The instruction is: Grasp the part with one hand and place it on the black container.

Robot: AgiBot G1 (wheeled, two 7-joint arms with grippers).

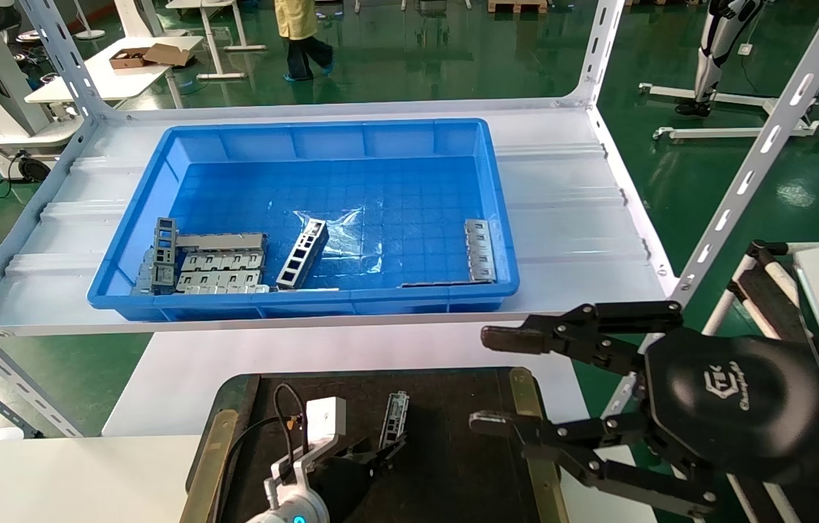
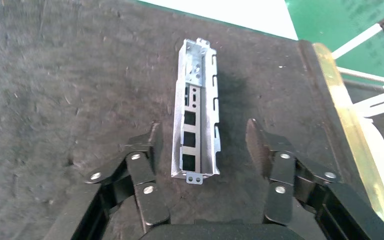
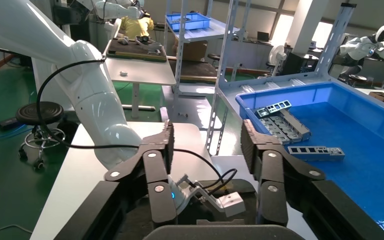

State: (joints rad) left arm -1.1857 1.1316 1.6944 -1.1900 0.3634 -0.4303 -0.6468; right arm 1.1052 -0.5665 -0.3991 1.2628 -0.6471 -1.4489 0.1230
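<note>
Silver part (image 2: 196, 110) between left end effector (image 2: 203, 145) fingers

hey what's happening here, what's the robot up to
The left gripper is open over the black container, with the part lying flat on the felt between its fingers, neither finger touching it, ungripped. The right gripper hangs open beside the container. More metal pieces sit in the blue bin on the shelf.

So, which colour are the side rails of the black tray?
Brass-coloured side rails on the matte black felt tray; left wrist view.
</note>
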